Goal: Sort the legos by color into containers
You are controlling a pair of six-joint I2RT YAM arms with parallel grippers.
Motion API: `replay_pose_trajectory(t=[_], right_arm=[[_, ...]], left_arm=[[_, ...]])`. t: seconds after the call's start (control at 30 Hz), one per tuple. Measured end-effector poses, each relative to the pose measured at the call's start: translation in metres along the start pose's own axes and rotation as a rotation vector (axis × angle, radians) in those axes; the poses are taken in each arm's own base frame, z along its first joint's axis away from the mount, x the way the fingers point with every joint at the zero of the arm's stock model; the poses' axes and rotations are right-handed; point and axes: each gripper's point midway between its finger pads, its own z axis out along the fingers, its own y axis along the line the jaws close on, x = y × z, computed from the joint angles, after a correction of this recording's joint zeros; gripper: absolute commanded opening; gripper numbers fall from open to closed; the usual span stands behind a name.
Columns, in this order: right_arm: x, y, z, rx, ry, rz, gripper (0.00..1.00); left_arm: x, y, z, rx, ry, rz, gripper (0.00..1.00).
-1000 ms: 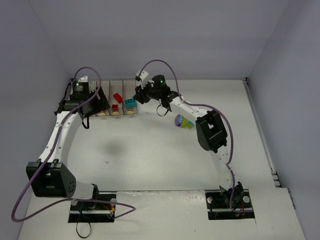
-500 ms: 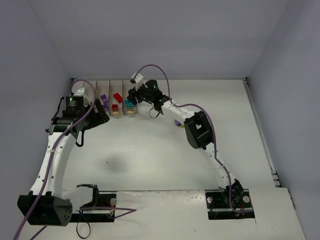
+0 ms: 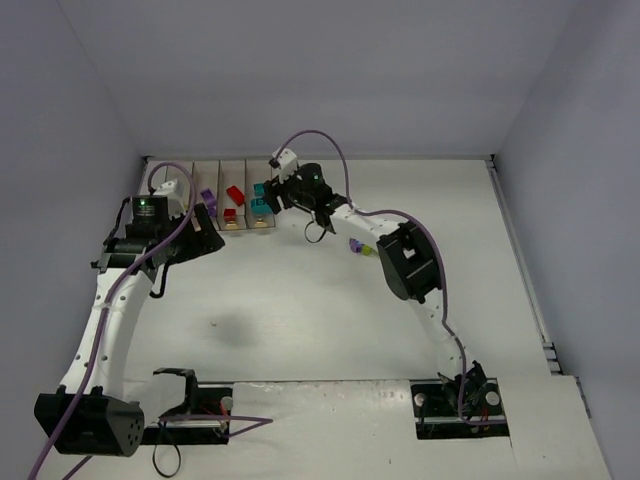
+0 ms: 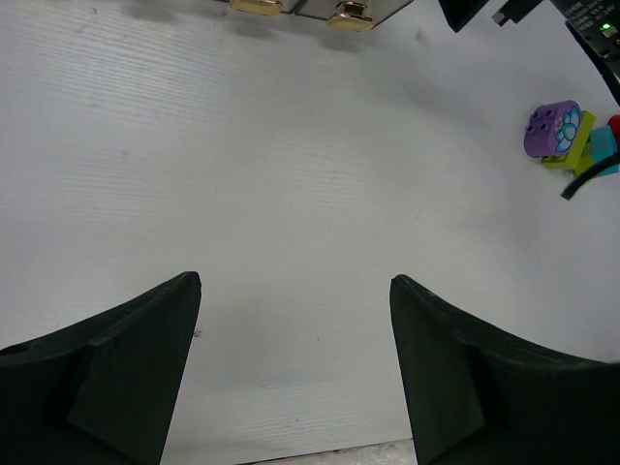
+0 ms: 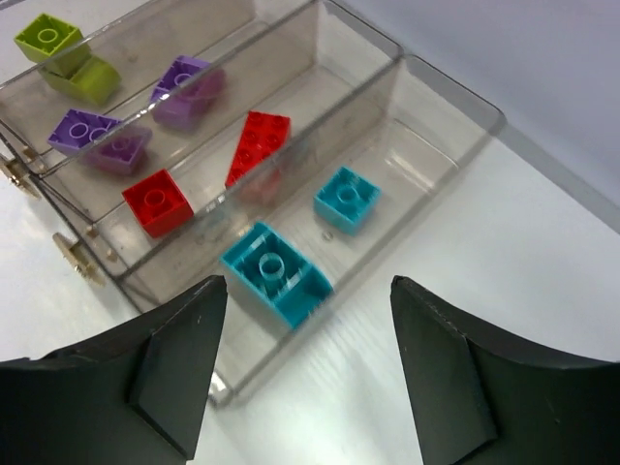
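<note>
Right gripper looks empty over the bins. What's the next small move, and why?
Probably draw the right gripper back from the containers and toward the purple-and-lime clump on the table. Its jaws stand open with nothing between them. Two teal bricks already lie in the compartment below, and that clump is not yet sorted.

Left arm (image 3: 100, 322), right arm (image 3: 448, 330): slim white links, chunky black joint housings (image 3: 408, 262). Purple cables (image 3: 318, 134) run along both. Green LED (image 3: 143, 208) on left wrist. Fingers (image 4: 107, 378) matte black wedges, 5 and 7 o'clock in wrist views.
</note>
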Motion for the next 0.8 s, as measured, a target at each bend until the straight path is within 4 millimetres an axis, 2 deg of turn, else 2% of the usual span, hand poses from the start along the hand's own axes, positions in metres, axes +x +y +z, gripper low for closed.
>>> replay_pose_trajectory(t=[0.07, 0.17, 0.27, 0.37, 0.43, 0.5, 0.7, 0.8], right_arm=[[-0.003, -0.006, -0.018, 0.033, 0.019, 0.021, 0.62], [-0.016, -0.029, -0.055, 0.125, 0.026, 0.060, 0.64], [-0.028, -0.065, -0.101, 0.252, 0.031, 0.103, 0.65], [-0.024, -0.103, -0.154, 0.401, 0.056, 0.164, 0.66], [-0.010, -0.123, -0.184, 0.492, 0.093, 0.205, 0.66], [0.013, -0.134, -0.209, 0.558, 0.145, 0.250, 0.65], [0.099, -0.138, -0.270, 0.709, 0.350, 0.427, 0.65], [0.130, -0.144, -0.302, 0.803, 0.417, 0.519, 0.65]], left_arm=[[0.001, -0.002, 0.001, 0.009, 0.007, 0.012, 0.72], [0.004, -0.005, 0.004, 0.020, 0.024, 0.025, 0.72], [0.008, -0.008, 0.008, 0.028, 0.043, 0.033, 0.72], [0.011, -0.013, 0.011, 0.040, 0.059, 0.044, 0.72], [0.012, -0.017, 0.012, 0.050, 0.063, 0.053, 0.72], [0.013, -0.020, 0.013, 0.059, 0.065, 0.061, 0.72], [0.020, -0.034, 0.021, 0.091, 0.093, 0.093, 0.72], [0.027, -0.041, 0.027, 0.106, 0.119, 0.113, 0.72]])
